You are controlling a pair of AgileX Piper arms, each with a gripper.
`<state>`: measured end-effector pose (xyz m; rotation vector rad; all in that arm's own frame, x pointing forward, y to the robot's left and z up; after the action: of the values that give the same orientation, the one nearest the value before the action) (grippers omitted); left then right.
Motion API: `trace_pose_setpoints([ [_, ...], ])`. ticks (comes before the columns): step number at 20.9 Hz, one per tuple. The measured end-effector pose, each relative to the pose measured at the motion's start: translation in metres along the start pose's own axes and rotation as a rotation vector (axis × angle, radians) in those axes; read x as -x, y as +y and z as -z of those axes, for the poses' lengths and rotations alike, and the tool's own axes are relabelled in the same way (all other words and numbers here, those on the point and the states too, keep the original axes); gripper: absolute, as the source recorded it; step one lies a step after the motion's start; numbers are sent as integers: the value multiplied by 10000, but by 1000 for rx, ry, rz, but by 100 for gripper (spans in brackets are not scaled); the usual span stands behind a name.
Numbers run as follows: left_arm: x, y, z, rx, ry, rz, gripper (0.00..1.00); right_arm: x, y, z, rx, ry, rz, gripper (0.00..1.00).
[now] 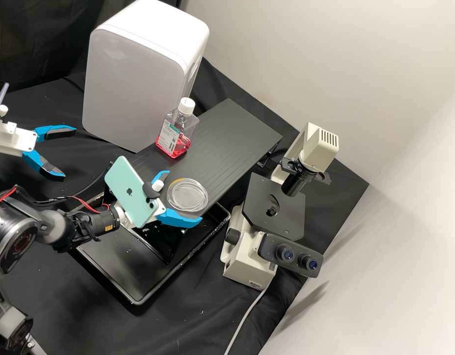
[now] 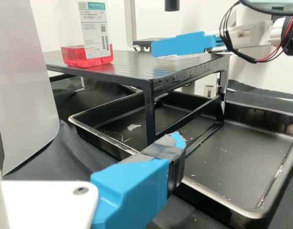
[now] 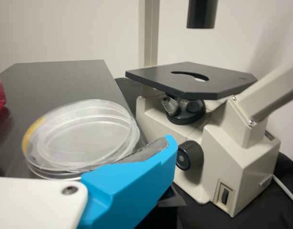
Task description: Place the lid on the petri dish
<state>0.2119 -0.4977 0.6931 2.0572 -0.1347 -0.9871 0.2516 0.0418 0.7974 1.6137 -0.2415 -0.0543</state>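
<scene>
Black slatted rack is standing under the right gripper, its legs sitting in a black tray lower down. Flask of red liquid is resting on the rack beyond the gripper, with a white box standing behind. Microscope is sitting near the gripper, on the cloth-draped desk.

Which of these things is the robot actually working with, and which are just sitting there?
In the job: petri dish; right gripper at it; black shelf under it.
Lying about: flask of pink liquid; microscope; white box; black tray; left gripper, off to the side.
</scene>
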Motion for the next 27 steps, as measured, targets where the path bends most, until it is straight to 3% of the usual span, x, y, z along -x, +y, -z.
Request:
trace_pose_setpoints([
  [6,0,0,0,0,0,0,100,18,14,47,-2,28,-17,100],
  [13,0,0,0,0,0,0,100,34,-6,78,3,43,-11,100],
  [17,0,0,0,0,0,0,100,43,-25,93,25,49,-4,100],
  [23,-2,-1,-7,0,-2,0,100,42,-13,54,55,4,-44,100],
  [27,-2,-1,-7,0,-2,0,100,22,-44,-11,74,-40,-45,100],
])
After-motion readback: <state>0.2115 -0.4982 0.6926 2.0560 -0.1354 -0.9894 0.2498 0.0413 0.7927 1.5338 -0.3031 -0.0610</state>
